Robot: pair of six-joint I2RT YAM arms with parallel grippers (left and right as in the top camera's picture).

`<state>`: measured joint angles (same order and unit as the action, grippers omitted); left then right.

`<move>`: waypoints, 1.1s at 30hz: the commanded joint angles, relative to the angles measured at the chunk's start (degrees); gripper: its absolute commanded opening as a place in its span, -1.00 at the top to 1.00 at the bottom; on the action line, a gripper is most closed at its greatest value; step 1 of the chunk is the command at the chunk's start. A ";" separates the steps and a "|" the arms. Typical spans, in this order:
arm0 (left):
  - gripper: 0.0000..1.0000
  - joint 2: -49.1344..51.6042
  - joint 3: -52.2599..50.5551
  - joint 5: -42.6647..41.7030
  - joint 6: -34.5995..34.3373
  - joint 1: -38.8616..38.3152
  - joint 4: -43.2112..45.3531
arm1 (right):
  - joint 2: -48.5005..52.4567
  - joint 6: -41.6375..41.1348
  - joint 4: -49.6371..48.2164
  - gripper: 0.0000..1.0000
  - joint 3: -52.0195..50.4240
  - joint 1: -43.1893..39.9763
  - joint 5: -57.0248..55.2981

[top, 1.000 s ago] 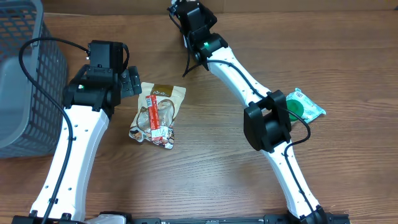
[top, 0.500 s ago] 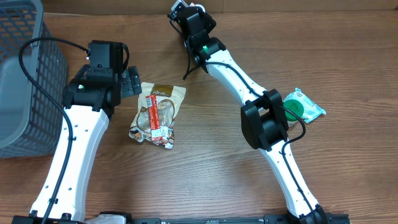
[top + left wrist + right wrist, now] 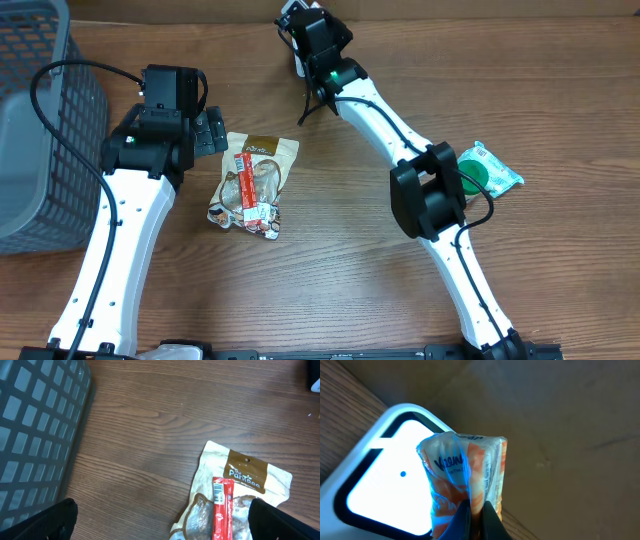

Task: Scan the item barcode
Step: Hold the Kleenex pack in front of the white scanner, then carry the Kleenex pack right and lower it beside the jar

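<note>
At the top centre of the overhead view the right gripper (image 3: pixel 476 515) has its jaws clamped on the lower edge of a small tissue pack (image 3: pixel 470 472). It holds the pack upright just in front of the lit window of a white scanner (image 3: pixel 380 480), which fills the left half of the right wrist view. The pack is wrapped in thin, glossy film printed in orange and white, and it looks light, soft and squashy. The film is creased and gathered where the narrow fingers pinch it. A pinch on a seam or edge like this one probably suits it best, because a squeeze across the middle would buckle the face that carries the barcode. The slick film could also slip or twist in so small a grip, so the pack should be turned slowly toward the window. No barcode shows on the side facing the camera. The left gripper (image 3: pixel 161 510) has its jaws wide apart and holds nothing. It hovers over the table (image 3: pixel 330 260) at centre left, above a snack pouch (image 3: pixel 255 180) and beside a grey basket (image 3: pixel 40 110). A green packet (image 3: pixel 490 170) lies at the right.
</note>
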<state>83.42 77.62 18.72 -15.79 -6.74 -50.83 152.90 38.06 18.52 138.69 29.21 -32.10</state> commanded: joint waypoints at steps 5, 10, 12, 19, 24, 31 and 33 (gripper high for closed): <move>-1.00 -0.26 0.90 0.74 -0.09 -0.02 0.15 | -8.59 -15.89 5.73 0.93 1.64 -0.04 -6.38; -1.00 -0.26 0.92 0.74 -0.09 -0.02 0.15 | -17.25 -27.78 19.85 0.93 1.64 -0.15 -6.38; -1.00 -0.26 0.90 0.74 -0.09 -0.02 0.15 | -20.48 -33.22 27.67 0.93 1.64 -0.39 -6.38; -0.99 -0.26 0.92 0.74 -0.09 -0.02 0.15 | -27.43 -61.86 63.36 0.93 1.64 -5.40 -6.36; -1.00 -0.26 0.90 0.74 -0.09 -0.02 0.15 | -27.21 -71.25 78.55 0.88 -2.21 -15.02 8.35; -1.00 -0.26 0.90 0.74 -0.09 -0.02 0.13 | -27.19 -69.70 76.54 0.75 -17.16 -23.52 25.11; -1.00 -0.26 0.90 0.74 -0.09 -0.02 0.15 | -27.19 -69.59 74.64 0.74 -20.52 -23.69 25.11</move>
<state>83.42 77.62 18.70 -15.79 -6.74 -50.83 125.21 -30.41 94.83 122.50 5.26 -11.92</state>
